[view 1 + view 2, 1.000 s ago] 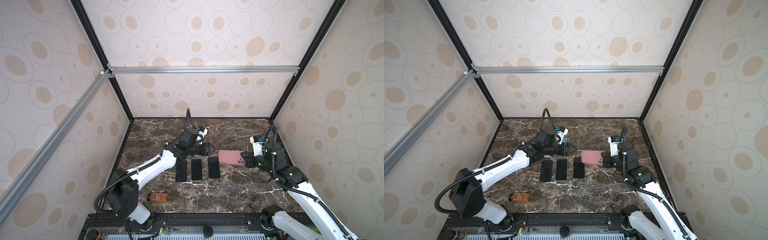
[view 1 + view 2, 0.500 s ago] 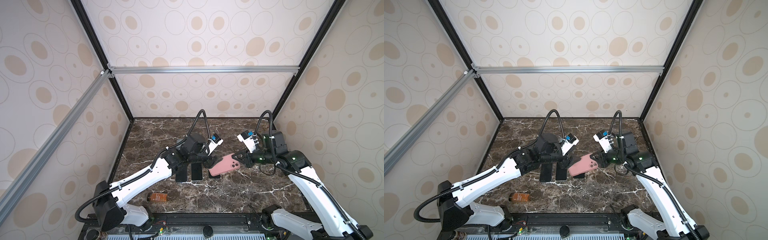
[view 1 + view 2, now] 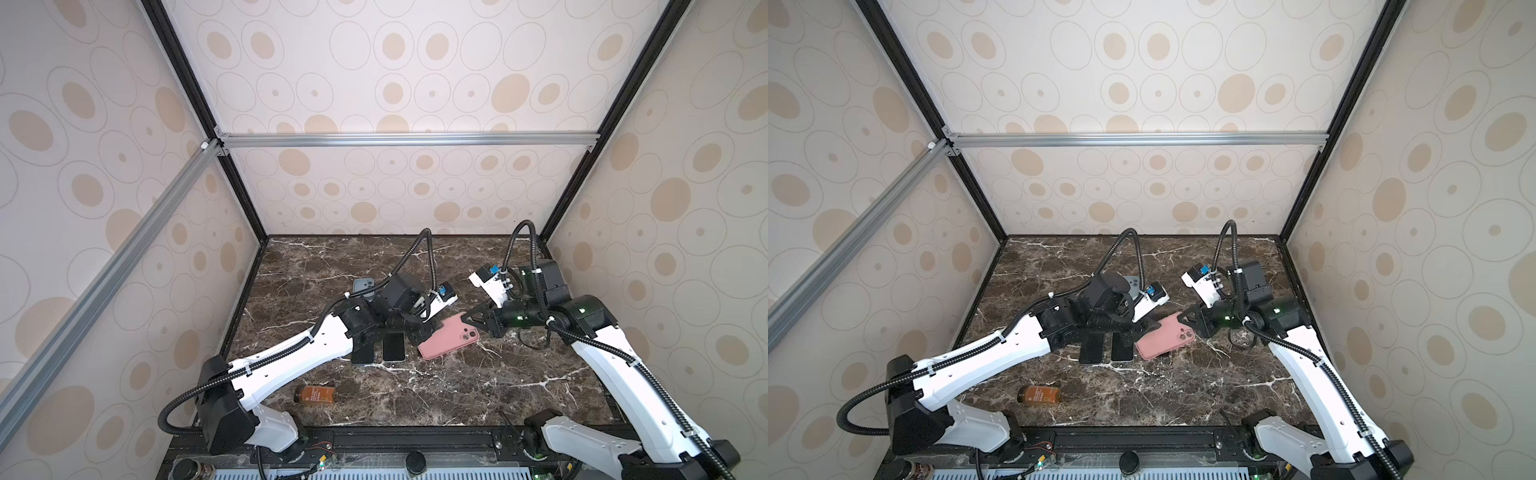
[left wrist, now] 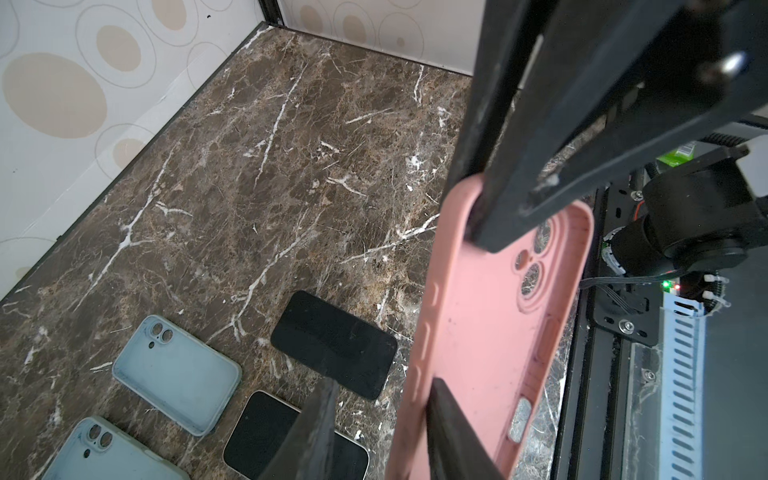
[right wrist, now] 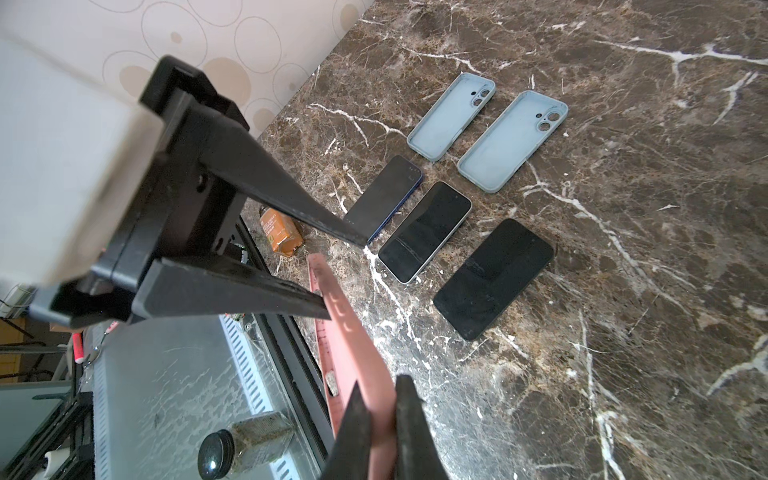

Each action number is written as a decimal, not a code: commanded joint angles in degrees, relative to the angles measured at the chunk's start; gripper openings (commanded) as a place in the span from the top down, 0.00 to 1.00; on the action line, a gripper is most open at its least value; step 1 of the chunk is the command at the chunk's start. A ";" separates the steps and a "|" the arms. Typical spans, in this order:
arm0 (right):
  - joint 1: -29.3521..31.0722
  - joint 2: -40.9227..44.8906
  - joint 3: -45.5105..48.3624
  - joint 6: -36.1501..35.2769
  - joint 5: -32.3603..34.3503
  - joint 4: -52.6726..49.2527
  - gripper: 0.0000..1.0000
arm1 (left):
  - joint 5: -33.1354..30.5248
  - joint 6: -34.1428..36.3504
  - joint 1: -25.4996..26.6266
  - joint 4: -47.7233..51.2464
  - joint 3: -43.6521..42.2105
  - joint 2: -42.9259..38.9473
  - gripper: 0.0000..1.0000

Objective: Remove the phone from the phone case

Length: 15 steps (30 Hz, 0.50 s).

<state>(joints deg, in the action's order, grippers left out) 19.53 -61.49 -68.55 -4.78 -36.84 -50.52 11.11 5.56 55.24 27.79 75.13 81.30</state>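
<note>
Two grippers meet at the pink phone case, which is held tilted in the air. The right gripper is clenched on its camera end. The left gripper is closing, jaws straddling the opposite rim with one finger inside the empty shell. Near the case a black phone lies flat on the marble tabletop. Two more phones lie beyond it, then two pale blue cases.

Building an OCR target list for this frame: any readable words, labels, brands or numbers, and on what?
No text can be read in any view.
orange bottle: dark print on the label, too small and blurred to read.
green object beyond the table edge: blurred, unreadable.
three phones: screens dark, no text.
pink case and two pale blue cases: no markings visible.
</note>
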 commanded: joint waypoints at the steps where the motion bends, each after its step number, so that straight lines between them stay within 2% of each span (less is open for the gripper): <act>1: 0.16 0.74 -0.88 -1.59 -0.69 -1.16 1.00 | -0.74 2.17 0.65 2.02 2.65 0.44 0.70; 15: 0.15 0.06 -0.88 -1.02 -1.01 -0.10 1.00 | -1.26 2.26 0.98 2.03 2.74 0.23 0.82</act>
<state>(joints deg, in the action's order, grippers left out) 19.55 -61.49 -68.55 -5.04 -36.64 -50.52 10.72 6.07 55.77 28.64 75.37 81.34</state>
